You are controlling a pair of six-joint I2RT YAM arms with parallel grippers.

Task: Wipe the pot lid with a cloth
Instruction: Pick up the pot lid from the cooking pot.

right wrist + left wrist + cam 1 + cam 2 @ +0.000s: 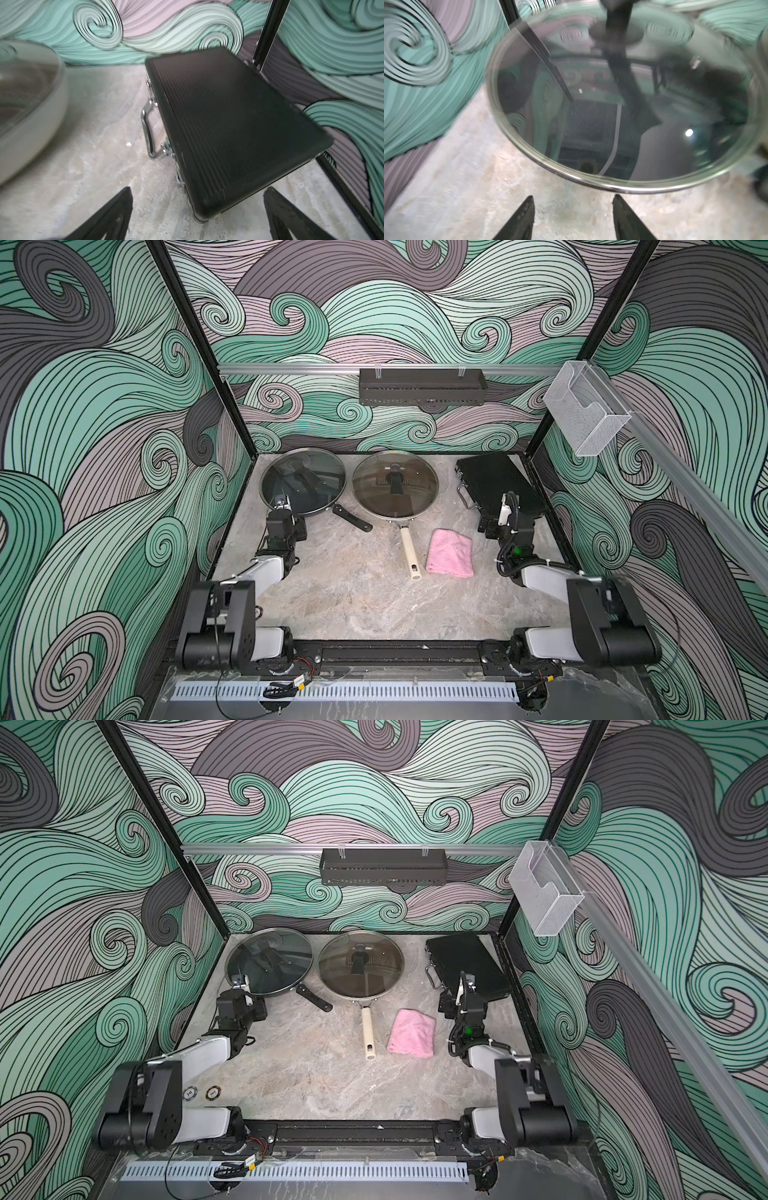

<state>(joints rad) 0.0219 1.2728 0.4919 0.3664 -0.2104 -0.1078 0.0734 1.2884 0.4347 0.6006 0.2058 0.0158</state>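
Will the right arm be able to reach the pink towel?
Probably yes. The right claw is open and empty, and the pink towel lies on the bare table close beside it, with nothing between them.

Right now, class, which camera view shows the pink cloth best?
Both top views: the pink cloth lies whole and uncovered on the table beside the cream pan handle. Neither wrist view shows it; the left wrist sees a glass lid, the right wrist a black case.
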